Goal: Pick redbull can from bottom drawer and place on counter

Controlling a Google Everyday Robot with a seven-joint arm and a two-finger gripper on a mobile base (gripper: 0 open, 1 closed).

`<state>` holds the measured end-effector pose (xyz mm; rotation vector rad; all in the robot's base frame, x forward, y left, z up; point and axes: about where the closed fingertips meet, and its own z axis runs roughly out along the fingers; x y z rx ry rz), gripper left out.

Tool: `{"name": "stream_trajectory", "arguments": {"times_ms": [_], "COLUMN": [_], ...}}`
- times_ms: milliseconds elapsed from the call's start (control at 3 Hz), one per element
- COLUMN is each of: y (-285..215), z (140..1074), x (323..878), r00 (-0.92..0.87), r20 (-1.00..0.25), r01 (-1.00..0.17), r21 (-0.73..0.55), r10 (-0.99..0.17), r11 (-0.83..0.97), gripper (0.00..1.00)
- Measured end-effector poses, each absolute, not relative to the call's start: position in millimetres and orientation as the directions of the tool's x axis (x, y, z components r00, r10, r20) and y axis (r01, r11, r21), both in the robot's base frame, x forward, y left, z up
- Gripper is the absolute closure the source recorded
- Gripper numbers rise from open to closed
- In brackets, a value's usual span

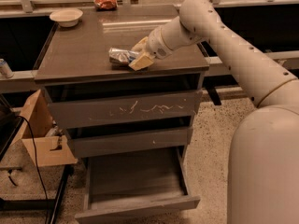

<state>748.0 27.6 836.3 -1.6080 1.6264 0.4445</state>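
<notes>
Honestly, looks close to done. Got the gripper point(140, 59) down low over the counter point(79, 50), not far from the front edge, seemingly releasing the right end of the redbull can point(119, 56). Hard to be sure, with the contact half hidden behind the near finger. Got the can on its side, resting on or just above the counter top, pointing left. Below, a wide-open bottom drawer point(135, 176) with nothing but bare grey floor on show.

Main worry from here: rolling. Slim, round, smooth metal on a glossy hard slab, so not much friction to count on once let go. Fairly near the front edge too, so could easily trundle off and drop toward the open drawer. Might also get nudged or dragged by a pad during the pull-away. Better to open slowly and back off along the can's length, not across it.

Texture-wise: shiny silver can with dark blue patches, reflective grey-brown counter catching a streak of glare, matte grey wooden drawer fronts, pale tan wedge-shaped fingers on a smooth cream arm. Also a white bowl point(66, 17) at the back-left corner, well apart from the can.
</notes>
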Motion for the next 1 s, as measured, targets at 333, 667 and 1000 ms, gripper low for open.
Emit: {"name": "stream_trajectory", "arguments": {"times_ms": [333,667,1000], "y": [27.6,28.0,28.0], "z": [835.9,835.3,835.3], "x": [748.1,748.4,748.4], "r00": [0.115,0.114,0.114], "r20": [-0.728,-0.728,-0.728], "r01": [-0.952,-0.953,-0.953], "r21": [-0.275,-0.273,-0.273], "r10": [-0.675,-0.676,-0.676], "r11": [0.134,0.132,0.132], "gripper": [0.16,0.0,0.0]}}
